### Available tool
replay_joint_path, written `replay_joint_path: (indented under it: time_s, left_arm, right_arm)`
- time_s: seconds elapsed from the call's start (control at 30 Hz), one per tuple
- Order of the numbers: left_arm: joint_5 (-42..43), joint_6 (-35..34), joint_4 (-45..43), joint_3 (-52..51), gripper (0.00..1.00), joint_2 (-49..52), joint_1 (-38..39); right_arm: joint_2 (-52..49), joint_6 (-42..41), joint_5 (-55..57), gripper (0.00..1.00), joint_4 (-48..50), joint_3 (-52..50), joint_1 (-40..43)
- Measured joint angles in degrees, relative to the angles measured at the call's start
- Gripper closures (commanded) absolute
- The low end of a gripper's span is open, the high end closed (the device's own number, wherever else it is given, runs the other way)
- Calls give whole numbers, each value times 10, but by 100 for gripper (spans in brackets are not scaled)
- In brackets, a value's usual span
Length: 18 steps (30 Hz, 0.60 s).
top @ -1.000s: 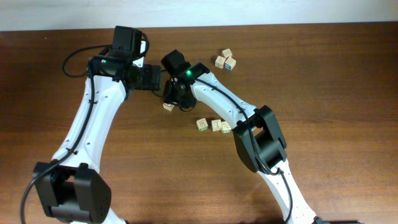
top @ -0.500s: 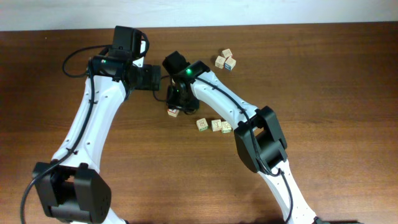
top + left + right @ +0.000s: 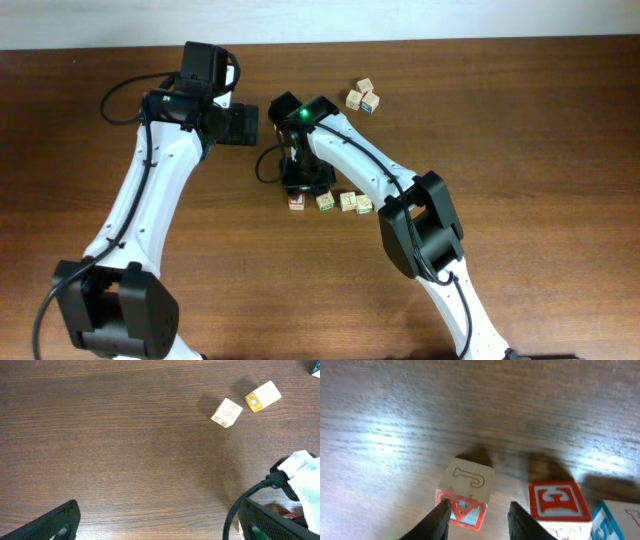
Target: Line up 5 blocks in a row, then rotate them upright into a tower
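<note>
Right hand (image 3: 480, 521) hangs low over the desk (image 3: 395, 420), jaws set narrow around the near end of the J block (image 3: 466, 489). One fingertip (image 3: 441, 519) overlaps that block's corner. A strip of desk shows between the block and the other fingertip, so it is not pinched. The J block rests on the desk, with an outlined J on top and a red-and-white face toward the wrist camera. Just beside it, not touching, stands a red-letter block (image 3: 554, 505). A blue-marked block (image 3: 620, 521) shows at the frame edge. From overhead, the J block is the left end of a line with three more blocks (image 3: 348, 201). Left hand (image 3: 161, 527) hovers wide open, holding nothing, apart from that line. Ahead of it lie two blocks near each other, a drawing block (image 3: 226, 412) and a yellow-green block (image 3: 262, 396).
</note>
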State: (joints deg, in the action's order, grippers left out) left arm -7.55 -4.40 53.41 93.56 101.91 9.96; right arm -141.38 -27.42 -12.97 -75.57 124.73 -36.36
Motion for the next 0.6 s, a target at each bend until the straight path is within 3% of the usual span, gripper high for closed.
replay_joint_path:
  time_s: [0.6]
  left_arm:
    - [0,0,0,0,1,0,0]
  right_arm:
    - [5,54,72,62,-36,0,-6]
